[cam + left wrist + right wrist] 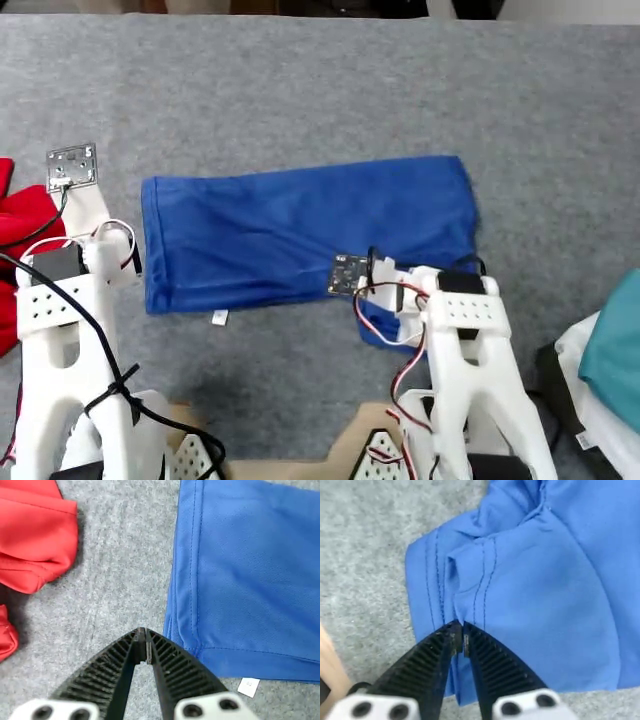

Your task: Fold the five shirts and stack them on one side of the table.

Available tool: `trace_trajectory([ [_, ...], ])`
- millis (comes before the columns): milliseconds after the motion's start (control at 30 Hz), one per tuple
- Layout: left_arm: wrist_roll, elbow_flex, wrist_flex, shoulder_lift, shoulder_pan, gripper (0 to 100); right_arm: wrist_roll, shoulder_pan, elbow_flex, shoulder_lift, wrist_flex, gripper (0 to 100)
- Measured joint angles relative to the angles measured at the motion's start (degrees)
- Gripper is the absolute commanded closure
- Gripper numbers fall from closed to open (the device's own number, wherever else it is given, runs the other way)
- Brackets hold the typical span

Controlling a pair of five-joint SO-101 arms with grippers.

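A blue shirt point(300, 230) lies folded into a long band across the middle of the grey table point(320, 90). My right gripper point(459, 632) is at the band's near right corner, shut on the blue shirt point(545, 605) at its stitched hem, and the cloth bunches toward the tips. My left gripper point(142, 637) is shut with nothing in it, over bare table just beside the near left corner of the blue shirt point(250, 580). A red shirt point(20, 215) lies crumpled at the left edge, and the red shirt point(35, 535) is apart from the left gripper.
A white tag point(218, 318) sticks out below the blue shirt's near edge, the same tag point(248, 685) close to the left gripper. White and teal garments point(610, 370) are heaped at the right edge. A tan board point(340, 440) lies between the arm bases.
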Motion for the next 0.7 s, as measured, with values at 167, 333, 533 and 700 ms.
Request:
trace_trajectory([
  [167, 0.0, 0.0, 0.0, 0.0, 0.0, 98, 0.0, -2.2, 0.0, -8.5, 5.2, 99.5],
  [333, 0.0, 0.0, 0.0, 0.0, 0.0, 98, -0.8, -7.8, 2.9, -17.1, 10.2, 99.5],
  [533, -0.3, 0.0, 0.0, 0.0, 0.0, 98, -1.1, -8.8, 9.1, -21.3, 10.5, 99.3],
  [700, -0.3, 0.0, 0.0, 0.0, 0.0, 98, -1.1, -6.4, 9.7, -23.1, 8.4, 83.3],
])
